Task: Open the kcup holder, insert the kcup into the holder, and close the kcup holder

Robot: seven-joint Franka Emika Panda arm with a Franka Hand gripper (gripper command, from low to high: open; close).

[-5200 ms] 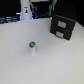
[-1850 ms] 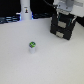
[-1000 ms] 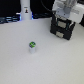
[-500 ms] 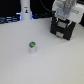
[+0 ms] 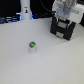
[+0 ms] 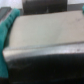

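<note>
One tool (image 5: 64,22) was in play, down at the front of the kcup holder (image 5: 64,31) at the exterior view's upper right. Its dark fingers (image 5: 56,24) seemed to straddle the upper drawer front, but whether they'd clamped anything – can't tell; too blurry.

Wrist view was filled w/ a pale grey slab, prob. a drawer front or handle (image 6: 45,32), v. close to the lens, w/ teal blurs at the edges. No clear look at the fingertips there.

Key relation, as I judged it: the drawer pulls out along an axis running from the holder toward the open table (image 5: 30,65), so the tool needed a grip on the handle and a straight pull that way.

Kcup (image 5: 32,46) stood upright on the table – green top up – well apart from the tool, off toward the exterior view's left and nearer the camera. Tall white post (image 5: 25,10) stood at the back, untouched.

Looked like the opening step, w/ the kcup not yet picked.
</note>
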